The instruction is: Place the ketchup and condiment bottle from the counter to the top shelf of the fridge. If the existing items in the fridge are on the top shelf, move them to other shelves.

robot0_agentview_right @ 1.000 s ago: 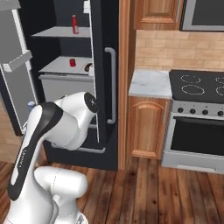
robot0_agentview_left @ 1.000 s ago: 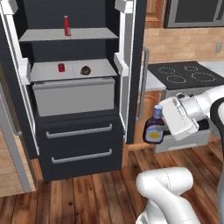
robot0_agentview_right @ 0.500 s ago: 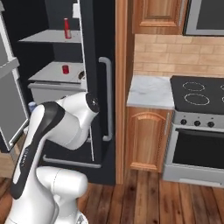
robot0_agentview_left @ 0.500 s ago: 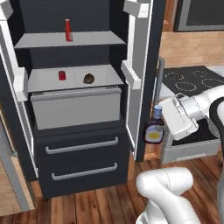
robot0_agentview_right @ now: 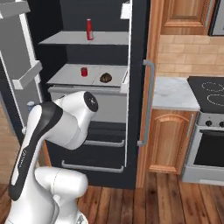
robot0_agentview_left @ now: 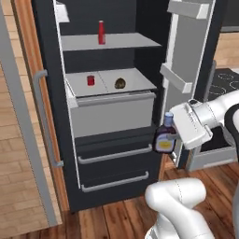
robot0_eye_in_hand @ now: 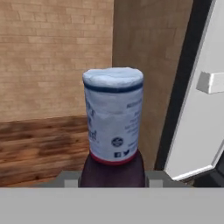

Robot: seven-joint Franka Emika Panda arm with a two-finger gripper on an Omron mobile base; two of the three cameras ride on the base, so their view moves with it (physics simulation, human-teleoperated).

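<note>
now claw [robot0_agentview_left: 173, 135] grips condiment bottle [robot0_agentview_left: 165, 140].

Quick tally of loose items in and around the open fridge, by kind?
Bottles: 2 (red white-capped bottle on the top shelf; dark blue-white-labelled condiment bottle in the end effector)
Cans: 1 (short red can)
Brown lumpy round things: 1
Total: 4

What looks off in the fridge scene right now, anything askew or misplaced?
Nothing stands out. The ketchup stands upright on the top shelf, the red can and brown lump sit apart on the lower shelf, and the pincer holds the condiment bottle upright.
</note>
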